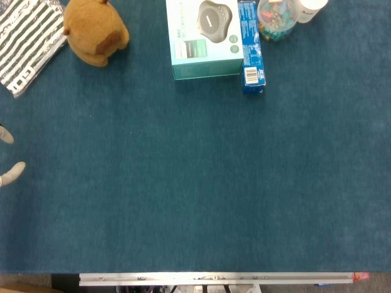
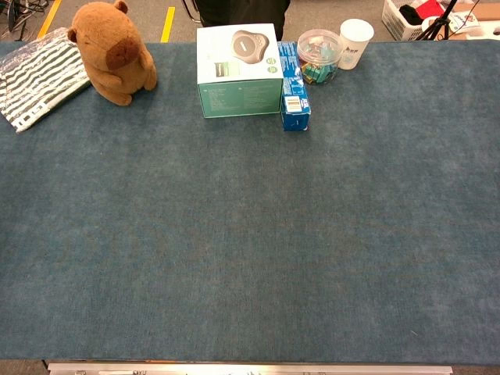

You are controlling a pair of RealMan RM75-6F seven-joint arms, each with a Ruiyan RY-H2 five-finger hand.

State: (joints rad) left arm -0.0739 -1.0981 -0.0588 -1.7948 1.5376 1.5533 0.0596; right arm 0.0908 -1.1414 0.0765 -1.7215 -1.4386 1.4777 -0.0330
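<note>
Your left hand [image 1: 7,155] peeks in at the left edge of the head view. Only two pale fingertips show, apart from each other, and they hold nothing. Your right hand is out of sight. Nothing looks picked up yet; all the things sit along the far side of the bench [image 2: 250,250]. The nearest thing to your hand is the striped bag [image 1: 27,39], well apart from it. Count them: one striped bag, one brown plush toy [image 2: 113,51], one white-green box [image 2: 238,70], one blue box [image 2: 293,86], one clear tub [image 2: 318,55], one white cup [image 2: 355,41].

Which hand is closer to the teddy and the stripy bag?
Probably the left hand. Only its fingertips show, at the table's left edge, the side where the teddy and stripy bag lie. The right hand isn't visible.
</note>
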